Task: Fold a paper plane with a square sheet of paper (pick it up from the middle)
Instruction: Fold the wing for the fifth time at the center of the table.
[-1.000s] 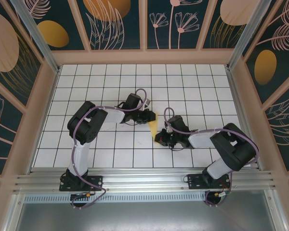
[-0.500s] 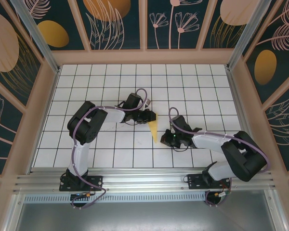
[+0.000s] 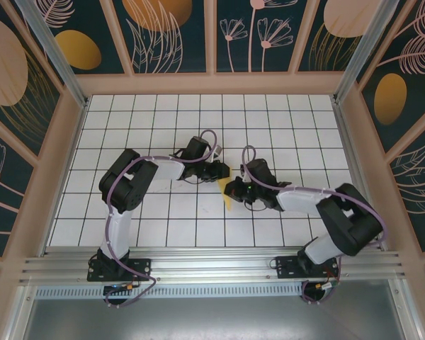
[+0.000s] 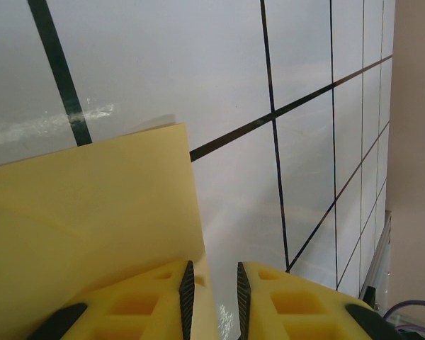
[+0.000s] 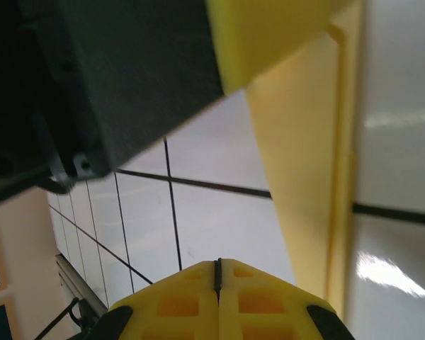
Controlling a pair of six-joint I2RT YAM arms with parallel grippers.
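While the right claw [image 5: 217, 273] is pressed fully together and empty beside the paper plane [image 3: 227, 203], the left claw [image 4: 212, 283] has its fingers slightly apart with the plane's wide end between them; clamped or not, cannot tell. Plane sits mid table [image 3: 163, 212].

— Is there any writing, label, brand or number to read here?
— None that I can make out. The wall panels [image 3: 163, 35] carry drawn leaves and flowers, and the white table [image 3: 283, 120] bears plain black grid lines, no letters or digits.
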